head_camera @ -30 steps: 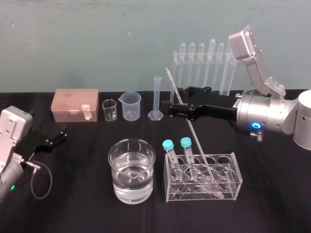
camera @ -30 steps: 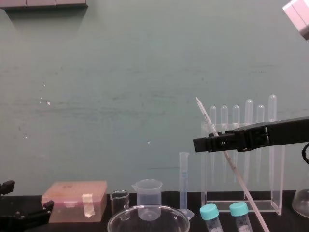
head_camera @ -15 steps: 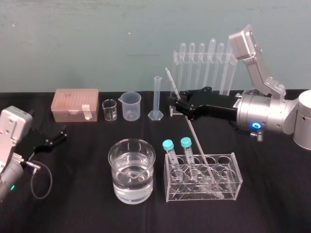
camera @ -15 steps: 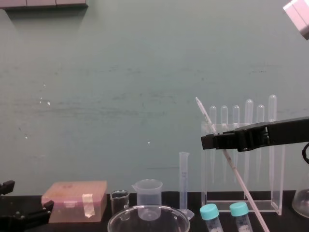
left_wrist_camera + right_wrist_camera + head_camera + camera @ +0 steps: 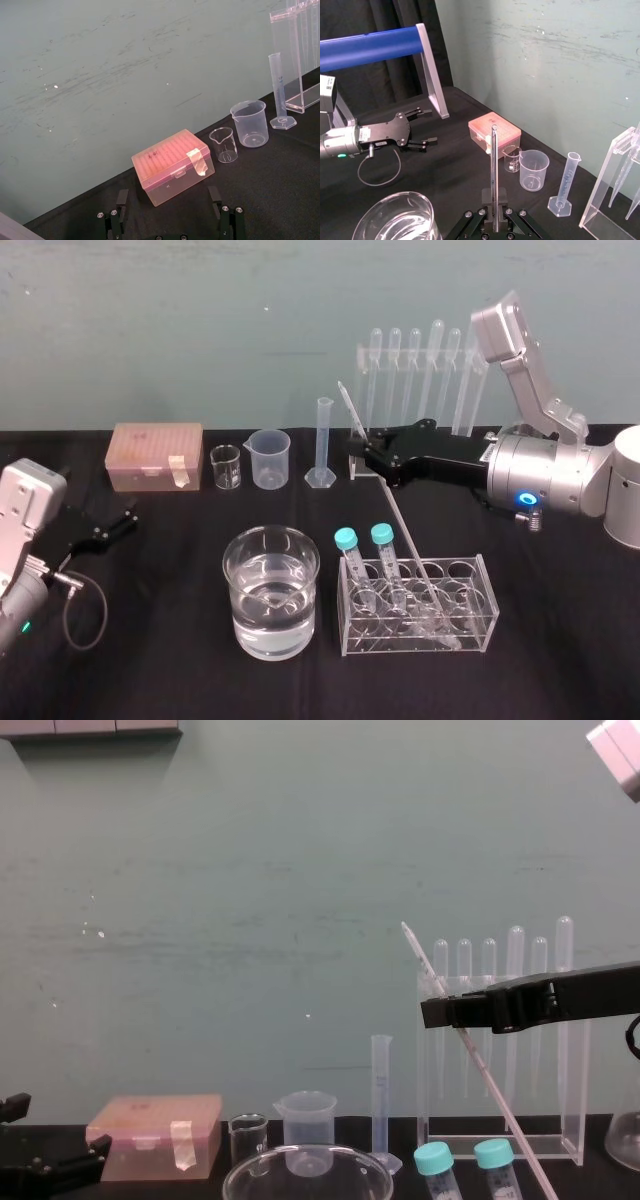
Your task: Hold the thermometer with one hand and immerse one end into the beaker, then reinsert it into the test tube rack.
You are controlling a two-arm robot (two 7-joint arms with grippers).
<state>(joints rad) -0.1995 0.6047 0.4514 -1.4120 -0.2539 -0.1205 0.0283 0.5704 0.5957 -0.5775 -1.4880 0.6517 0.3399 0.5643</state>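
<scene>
Left pincer [image 5: 122,519] sits spread open, parked well left of the beaker [image 5: 232,585]. Up behind and right of the beaker, the right pincer [image 5: 358,454] is clamped on the thermometer [image 5: 400,530], whose lower end stands slanted in the test tube rack [image 5: 482,602] just right of the beaker; probably best to draw it out along that slant before swinging left. Space over the beaker looks open, but the blue-capped tubes [image 5: 346,538] on the rack's beaker side are close.

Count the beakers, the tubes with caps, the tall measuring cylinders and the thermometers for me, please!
beakers: 3
capped tubes: 2
measuring cylinder: 1
thermometer: 1
Total: 7
</scene>
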